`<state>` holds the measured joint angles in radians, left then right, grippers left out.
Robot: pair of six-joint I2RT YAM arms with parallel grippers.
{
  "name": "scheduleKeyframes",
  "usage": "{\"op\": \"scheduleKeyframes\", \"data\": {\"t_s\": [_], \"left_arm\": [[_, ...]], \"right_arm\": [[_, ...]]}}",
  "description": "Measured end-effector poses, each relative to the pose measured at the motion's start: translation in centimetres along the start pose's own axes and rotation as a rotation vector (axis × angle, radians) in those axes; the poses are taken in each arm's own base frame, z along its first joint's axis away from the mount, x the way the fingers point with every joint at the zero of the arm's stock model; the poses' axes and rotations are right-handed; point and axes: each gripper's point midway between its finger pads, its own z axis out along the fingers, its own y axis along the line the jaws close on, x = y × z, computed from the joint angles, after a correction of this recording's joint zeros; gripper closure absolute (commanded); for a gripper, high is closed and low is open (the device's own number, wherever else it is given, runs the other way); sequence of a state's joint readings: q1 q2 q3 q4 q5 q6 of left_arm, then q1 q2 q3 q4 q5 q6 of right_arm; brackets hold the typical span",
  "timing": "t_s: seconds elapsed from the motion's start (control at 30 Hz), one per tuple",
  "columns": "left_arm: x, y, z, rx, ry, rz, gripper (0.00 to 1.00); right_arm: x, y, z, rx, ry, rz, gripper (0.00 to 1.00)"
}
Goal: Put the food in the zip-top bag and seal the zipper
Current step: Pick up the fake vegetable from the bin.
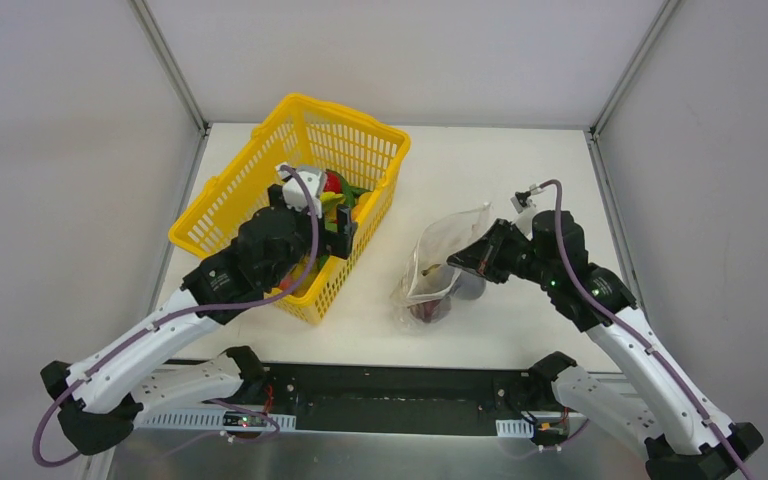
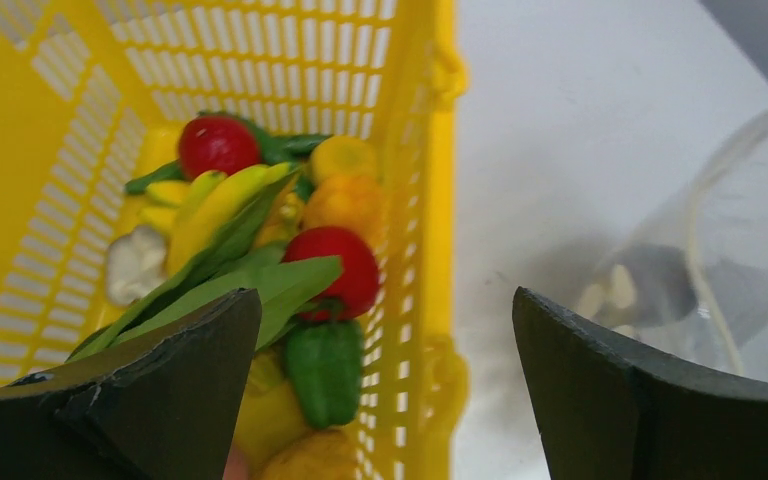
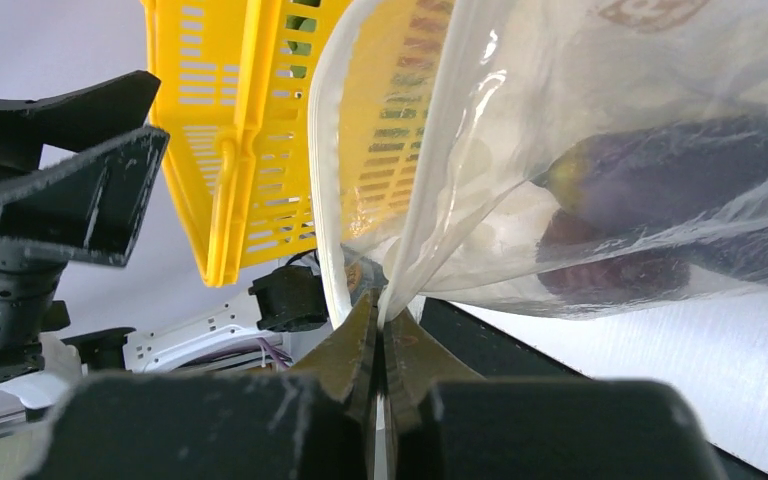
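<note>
Two grippers: my left gripper, spread wide, hangs above glossy toy food in the yellow mesh basket, table's far-left corner; my right gripper pinches the rim of the clear zip-top bag, rightward

The top view hangs above and behind the arms, tilted down and forward. It is far enough back to take in the whole table, the basket and the bag. The left wrist view sits just behind the left claw and looks steeply down between its fingers into the basket, close up. A strip of table and the bag show at its right edge. The right wrist view rides behind the right claw, low and facing the robot's left, so near that the bag fills most of the frame. The basket and the left arm lie beyond. All three views share basket and bag.
</note>
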<state>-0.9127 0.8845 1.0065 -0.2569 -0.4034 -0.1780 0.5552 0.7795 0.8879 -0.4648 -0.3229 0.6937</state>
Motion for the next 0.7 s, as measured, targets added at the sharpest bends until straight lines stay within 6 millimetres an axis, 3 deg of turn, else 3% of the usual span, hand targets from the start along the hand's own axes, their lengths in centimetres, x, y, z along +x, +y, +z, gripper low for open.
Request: {"op": "scheduleKeyframes", "data": {"t_s": [0.1, 0.23, 0.5, 0.7], "left_arm": [[1.3, 3.3, -0.4, -0.103, 0.059, -0.016, 0.01], [3.1, 5.9, -1.0, -0.189, 0.146, -0.034, 0.01], [7.4, 9.5, -1.4, -0.326, 0.395, -0.089, 0.01], [11.0, 11.2, -3.5, -0.380, 0.612, -0.106, 0.01]], "right_arm": [[0.1, -0.3, 0.3, 0.013, 0.009, 0.001, 0.98], [0.1, -0.3, 0.3, 0.013, 0.008, -0.002, 0.98], [0.1, -0.4, 0.3, 0.016, 0.011, 0.000, 0.98], [0.2, -0.5, 0.2, 0.020, 0.014, -0.005, 0.98]]}}
